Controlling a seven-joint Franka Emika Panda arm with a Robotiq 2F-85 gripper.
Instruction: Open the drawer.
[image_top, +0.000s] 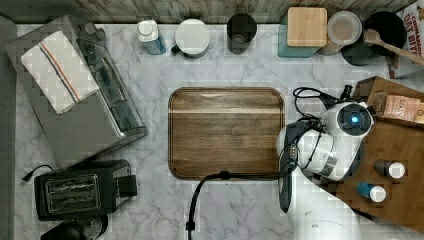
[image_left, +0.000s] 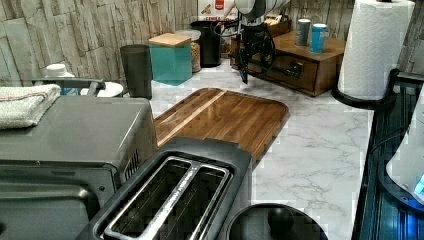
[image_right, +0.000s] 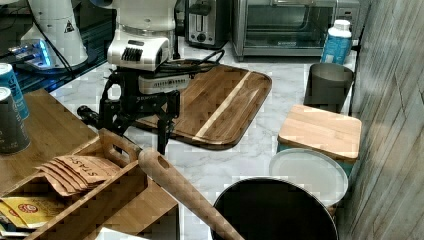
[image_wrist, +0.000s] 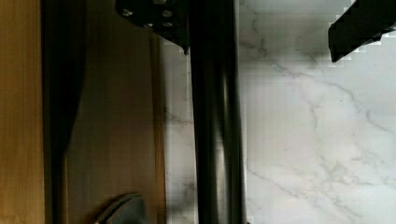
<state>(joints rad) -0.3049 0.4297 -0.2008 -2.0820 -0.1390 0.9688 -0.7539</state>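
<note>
Gripper is wide open, holding nothing, fingers straddling the drawer's black bar handle so it can close and pull the drawer.

The drawer in front of me is medium-brown wood, set in the low cabinet under its flat top, at the left view's upper right. Its long black bar handle runs across the front, standing off the wood.
</note>
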